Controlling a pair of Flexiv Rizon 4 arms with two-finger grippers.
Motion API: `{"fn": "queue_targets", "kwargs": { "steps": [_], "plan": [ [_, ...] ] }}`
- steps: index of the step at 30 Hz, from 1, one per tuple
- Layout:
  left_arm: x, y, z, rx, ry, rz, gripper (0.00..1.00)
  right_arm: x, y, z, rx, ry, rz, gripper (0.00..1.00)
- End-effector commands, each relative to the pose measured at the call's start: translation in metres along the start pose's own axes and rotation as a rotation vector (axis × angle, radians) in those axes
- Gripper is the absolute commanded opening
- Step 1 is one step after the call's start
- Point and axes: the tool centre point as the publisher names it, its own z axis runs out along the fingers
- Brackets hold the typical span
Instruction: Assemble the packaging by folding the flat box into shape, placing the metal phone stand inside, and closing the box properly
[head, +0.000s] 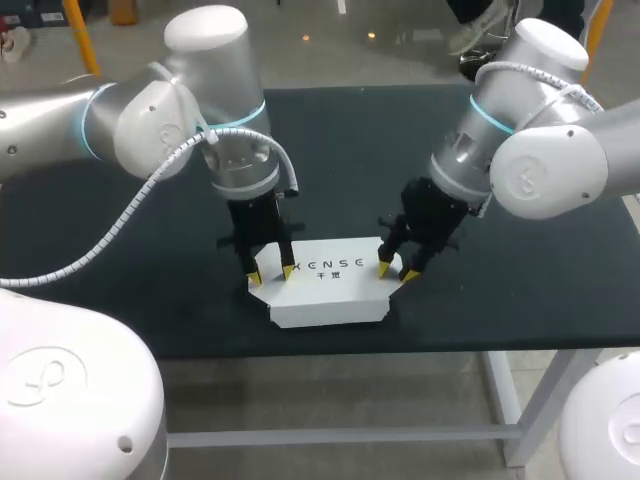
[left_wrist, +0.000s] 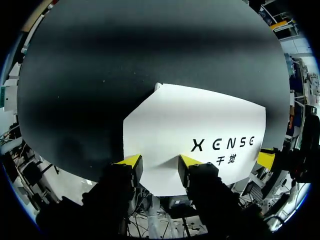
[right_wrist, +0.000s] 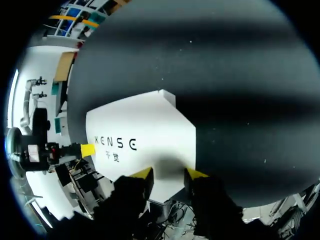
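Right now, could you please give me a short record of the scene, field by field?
box: white, folded into shape, top looks closed, lying flat on the table
table: black surface
left gripper: open, tips down at the box's left end
right gripper: open, tips down at the box's right end
phone stand: not visible in any view

The box (head: 325, 285) lies on the desk (head: 120, 250), close to the edge nearest to us and about midway between the left and right edges. Our left tool (head: 271, 273) stands over the left end of the box and our right tool (head: 396, 271) over its right end, the two well apart. Both tools have their tips down at the top face of the box; whether they touch it we cannot tell.
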Motion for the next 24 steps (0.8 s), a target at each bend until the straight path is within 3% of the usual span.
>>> {"fn": "queue_targets", "kwargs": {
  "steps": [1,10,13,24],
  "plan": [
    [-0.006,0.007,0.005,0.043,0.019,0.016,0.49,-0.001,-0.001,0.002,-0.002,0.000,0.002,0.45],
    [-0.010,0.009,0.012,0.147,0.063,0.048,0.49,-0.002,0.000,0.002,0.005,0.004,0.006,0.45],
    [-0.010,0.008,0.013,0.157,0.074,0.050,0.52,-0.002,0.001,0.002,0.007,0.008,0.007,0.45],
    [-0.006,0.006,0.015,0.175,0.082,0.069,0.48,-0.001,0.003,0.002,-0.001,0.029,0.005,0.45]
  ]
}}
